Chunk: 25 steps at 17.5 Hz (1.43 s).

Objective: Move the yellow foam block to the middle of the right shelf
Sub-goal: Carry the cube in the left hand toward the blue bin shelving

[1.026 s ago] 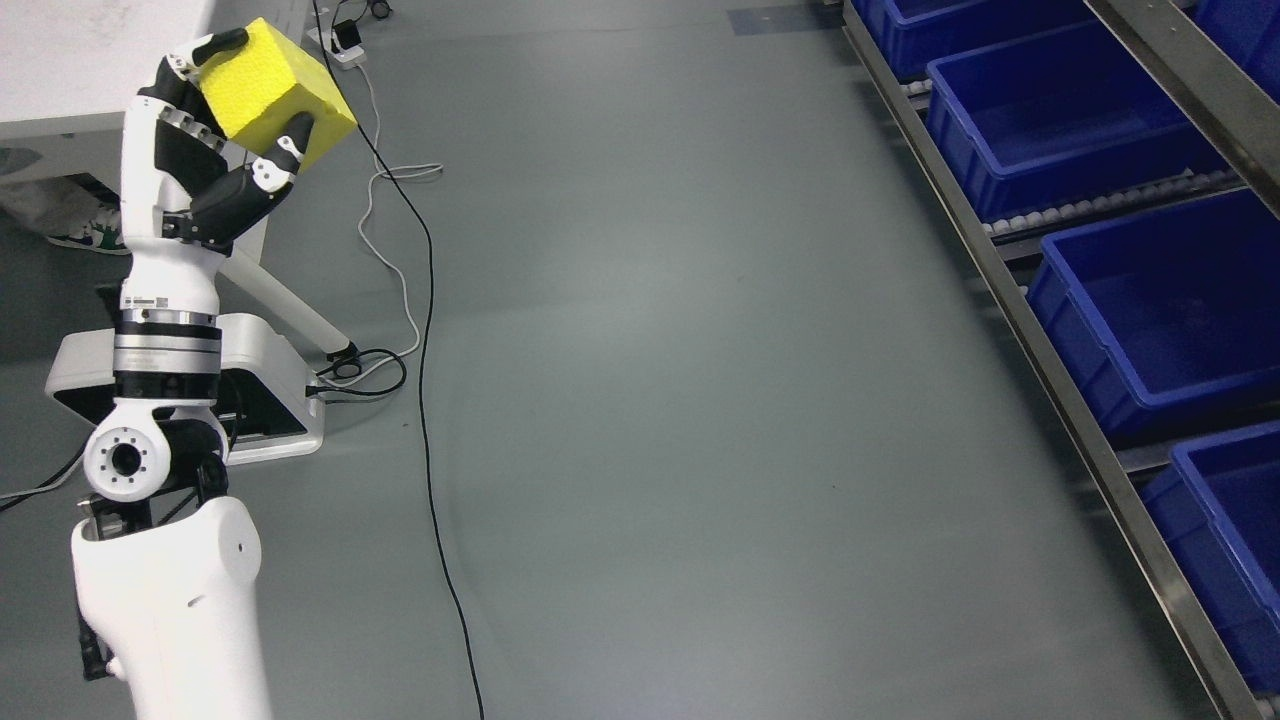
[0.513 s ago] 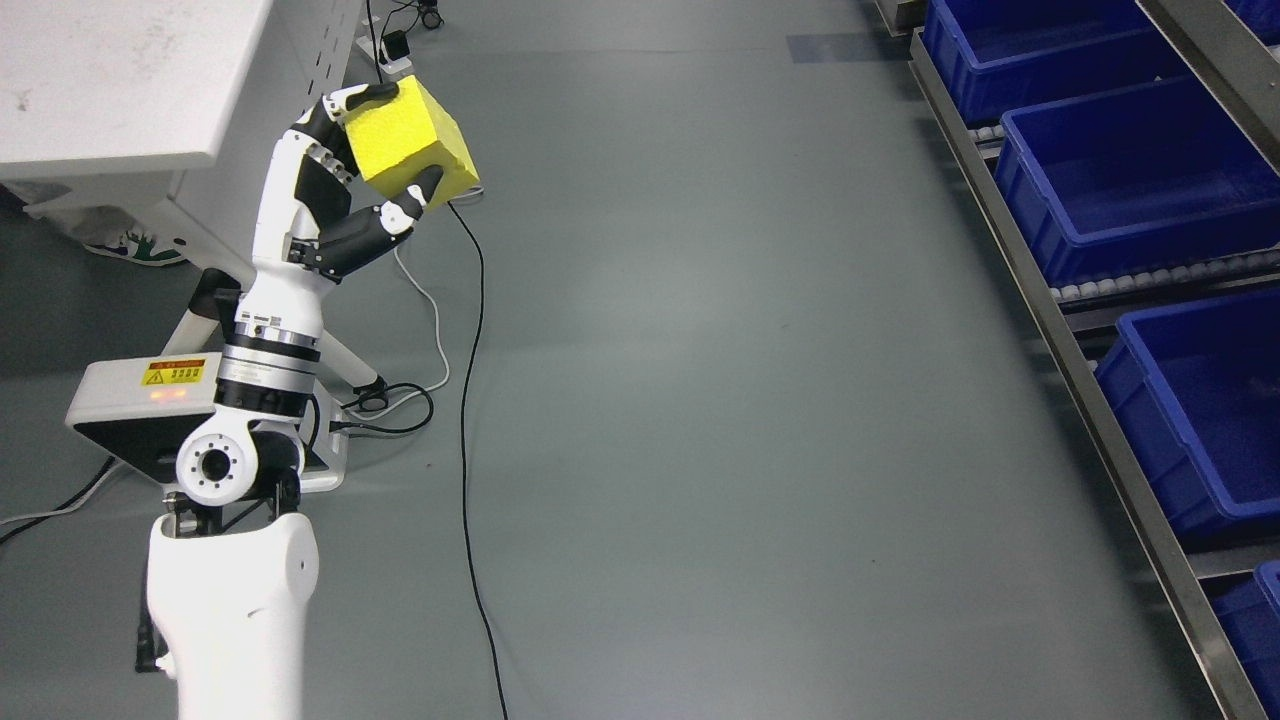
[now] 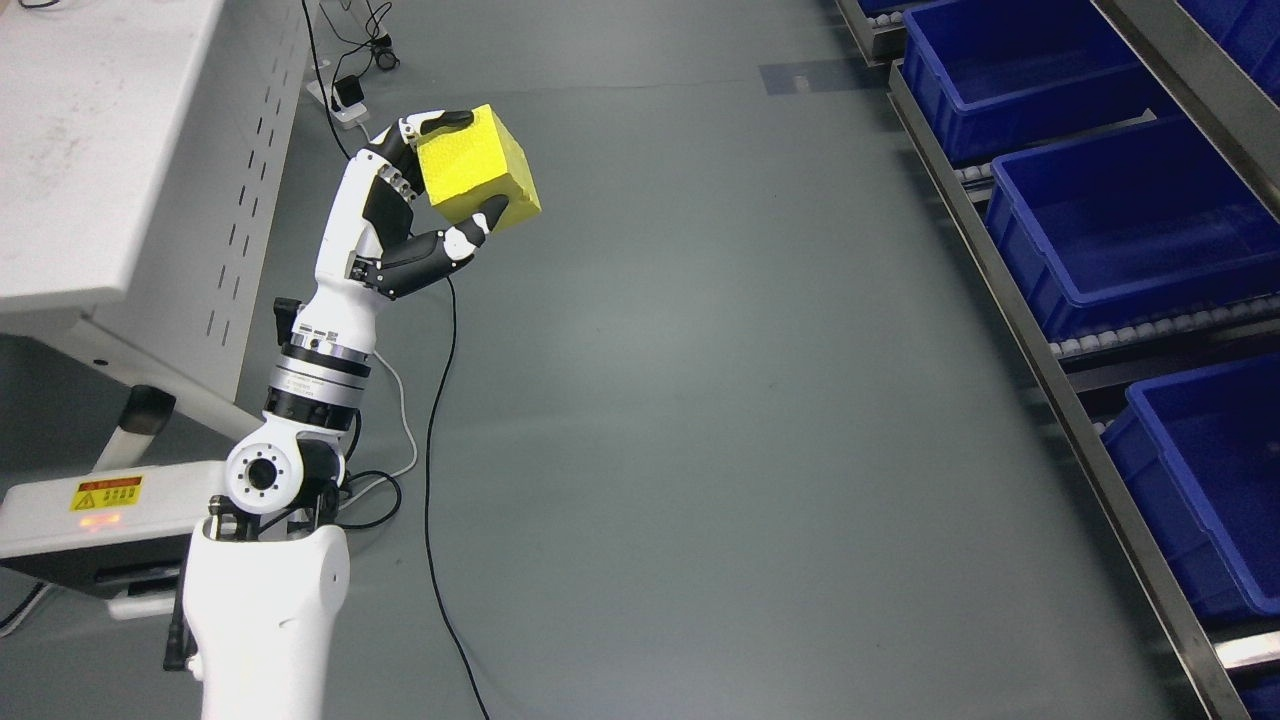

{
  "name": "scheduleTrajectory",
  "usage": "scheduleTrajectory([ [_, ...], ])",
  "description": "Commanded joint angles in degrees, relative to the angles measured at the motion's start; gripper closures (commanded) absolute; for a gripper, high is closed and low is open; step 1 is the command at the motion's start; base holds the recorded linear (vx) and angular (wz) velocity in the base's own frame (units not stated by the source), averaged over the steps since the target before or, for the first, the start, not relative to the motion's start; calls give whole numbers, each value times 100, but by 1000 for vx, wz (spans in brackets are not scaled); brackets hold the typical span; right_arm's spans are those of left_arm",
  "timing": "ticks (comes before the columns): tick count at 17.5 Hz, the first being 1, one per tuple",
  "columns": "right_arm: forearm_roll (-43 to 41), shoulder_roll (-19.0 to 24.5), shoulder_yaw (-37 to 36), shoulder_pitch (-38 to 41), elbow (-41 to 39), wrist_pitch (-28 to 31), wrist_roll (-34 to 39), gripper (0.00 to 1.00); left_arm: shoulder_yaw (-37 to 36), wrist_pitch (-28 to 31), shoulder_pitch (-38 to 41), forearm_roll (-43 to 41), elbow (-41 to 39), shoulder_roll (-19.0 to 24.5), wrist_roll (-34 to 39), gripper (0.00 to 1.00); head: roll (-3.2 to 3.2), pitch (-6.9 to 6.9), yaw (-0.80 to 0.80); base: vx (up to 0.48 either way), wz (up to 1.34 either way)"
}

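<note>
the left robot hand point(image 3: 440, 205) is raised over the floor, pinching the yellow foam block point(image 3: 478, 165) between a finger hooked over its top edge and the thumb pressed against its lower face. the block sits tilted in that hold, one corner pointing out to the right, with most of its bulk hanging clear of the palm. no right arm shows in the head view.

behind the arm on the left stands the white bench point(image 3: 90, 150), and cables point(image 3: 435, 400) trail across the grey floor point(image 3: 700, 400) below the block. the shelf point(image 3: 1060, 390) with its blue bins point(image 3: 1130, 230) runs down the right side, well apart from the block, so the carry looks only partly done.

the grip is the weak point: foam gives under pressure, and with only two contacts near one side the block could twist or slip free during a quick swing. it would then drop to the floor among the cables. reaching the bins also means clearing the shelf's metal rail, which the jutting corner could catch.
</note>
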Motion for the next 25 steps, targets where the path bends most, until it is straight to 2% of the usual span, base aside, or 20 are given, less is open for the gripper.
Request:
scheduleTrajectory([
  [1, 0, -100, 0, -18, -100, -1, 4, 0, -329, -40, 38, -7, 2, 97, -4, 57, 0, 0, 0, 402, -89],
  [17, 0, -100, 0, -18, -100, -1, 4, 0, -329, -32, 11, -7, -25, 97, -39, 57, 0, 0, 0, 420, 12],
  [25, 0, -100, 0, -18, -100, -1, 4, 0, -329, -32, 3, -7, -16, 97, -39, 56, 0, 0, 0, 414, -460],
])
